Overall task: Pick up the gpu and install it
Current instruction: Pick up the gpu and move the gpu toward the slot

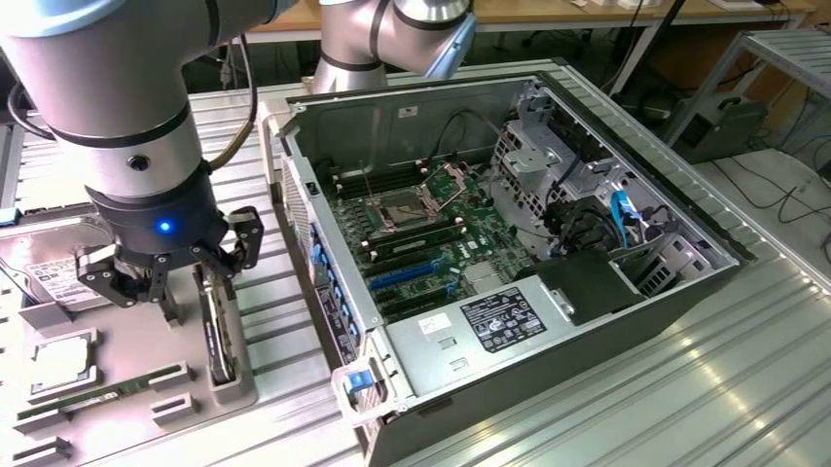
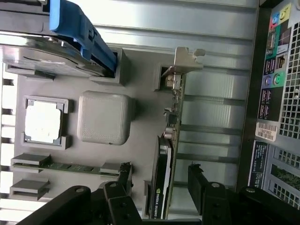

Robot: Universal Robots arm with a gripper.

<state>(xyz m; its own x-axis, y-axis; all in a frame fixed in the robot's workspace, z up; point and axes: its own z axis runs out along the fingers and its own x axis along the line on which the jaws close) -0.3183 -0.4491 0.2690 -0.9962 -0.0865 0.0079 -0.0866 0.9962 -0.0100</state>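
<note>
Claw (image 1: 195, 297) hangs low over the grey tray (image 1: 156, 360) with its two fingers (image 2: 197, 180) apart. The gpu (image 1: 221, 342) stands on its edge in a slot of the tray, directly under the claw and between the fingers. In the wrist view a small gap shows on each side of the gpu (image 2: 161, 192), so it seems not yet clamped. The silvery bracket (image 2: 187, 58) is at the end of the card far from the claw.

For a good grasp, the fingers should probably close on the flat faces of the card, evenly from both sides, and stay away from the bracket. The claw should also be straight above the card, so that the card does not tilt in its slot.

A green mark with small writing is on the card edge near the claw, but it cannot be read surely. Beside the claw stands the open computer case (image 1: 624, 341). Its rear carries a white barcode label (image 2: 267, 132), and its power supply has a dark label (image 1: 500, 321); both are too small to read.
</note>
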